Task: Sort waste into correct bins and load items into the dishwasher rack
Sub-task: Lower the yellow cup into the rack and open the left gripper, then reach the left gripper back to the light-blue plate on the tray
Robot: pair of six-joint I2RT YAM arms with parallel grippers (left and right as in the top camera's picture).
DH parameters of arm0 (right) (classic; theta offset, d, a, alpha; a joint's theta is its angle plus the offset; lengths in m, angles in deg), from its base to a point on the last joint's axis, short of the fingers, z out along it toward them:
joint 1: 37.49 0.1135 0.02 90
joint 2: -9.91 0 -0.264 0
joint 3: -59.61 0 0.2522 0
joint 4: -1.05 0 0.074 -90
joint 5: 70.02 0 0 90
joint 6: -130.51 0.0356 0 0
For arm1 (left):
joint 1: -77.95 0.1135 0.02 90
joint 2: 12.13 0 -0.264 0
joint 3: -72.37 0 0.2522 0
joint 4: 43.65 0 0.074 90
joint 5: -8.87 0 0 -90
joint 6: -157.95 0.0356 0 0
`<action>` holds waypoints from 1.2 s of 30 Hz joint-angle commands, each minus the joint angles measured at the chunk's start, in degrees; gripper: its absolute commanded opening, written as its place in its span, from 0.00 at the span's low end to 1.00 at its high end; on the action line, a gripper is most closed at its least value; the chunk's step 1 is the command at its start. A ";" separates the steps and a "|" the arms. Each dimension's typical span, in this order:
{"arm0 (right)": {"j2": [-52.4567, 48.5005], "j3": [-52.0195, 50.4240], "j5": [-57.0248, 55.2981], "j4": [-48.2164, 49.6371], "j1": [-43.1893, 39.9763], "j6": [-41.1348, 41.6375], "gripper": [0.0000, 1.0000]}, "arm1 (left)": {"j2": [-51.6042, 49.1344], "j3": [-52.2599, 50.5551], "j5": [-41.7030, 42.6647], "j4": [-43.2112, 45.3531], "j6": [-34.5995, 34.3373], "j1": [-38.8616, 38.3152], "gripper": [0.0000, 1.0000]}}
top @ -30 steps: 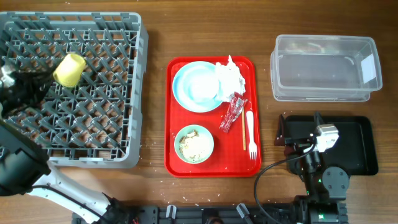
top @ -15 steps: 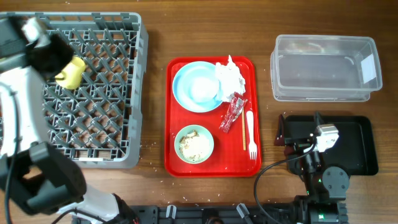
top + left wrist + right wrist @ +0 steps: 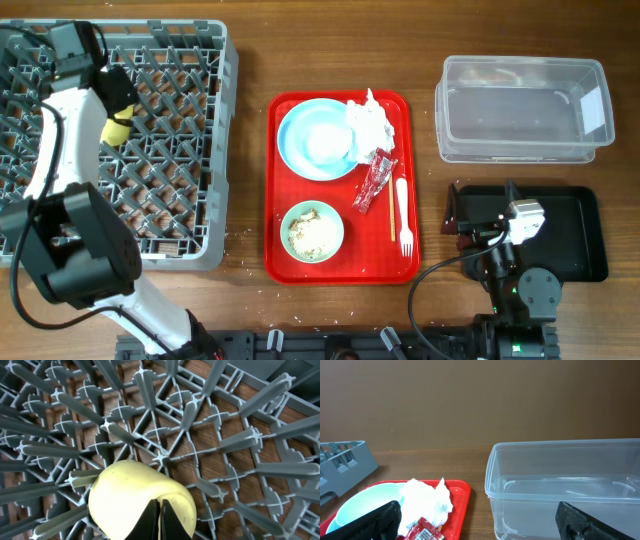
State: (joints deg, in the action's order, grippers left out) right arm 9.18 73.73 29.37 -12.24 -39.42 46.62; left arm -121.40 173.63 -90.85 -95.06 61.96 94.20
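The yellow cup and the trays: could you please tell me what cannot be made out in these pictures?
Yellow cup: overhead, the left arm covers its top; left wrist, the shut left gripper and the bottom edge hide its lower part.
Pale blue plate: overhead, the napkin covers its right side.
Wooden stick: overhead, too thin to see its upper end by the red wrapper.
Black tray: overhead, the right arm covers its left part.

Wooden table (image 3: 250, 150) with grey rack (image 3: 222, 120), red tray (image 3: 375, 250), clear tub (image 3: 520, 110), black tray (image 3: 580, 235)
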 commanded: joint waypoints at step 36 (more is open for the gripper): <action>0.46 -0.07 -0.28 0.24 0.13 -0.55 1.00 | -3.82 -0.28 9.64 -1.68 -7.72 -52.89 0.68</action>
State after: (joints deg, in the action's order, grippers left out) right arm 9.18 73.73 29.37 -12.22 -39.42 46.62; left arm -122.43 173.59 -78.56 -97.11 52.71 41.74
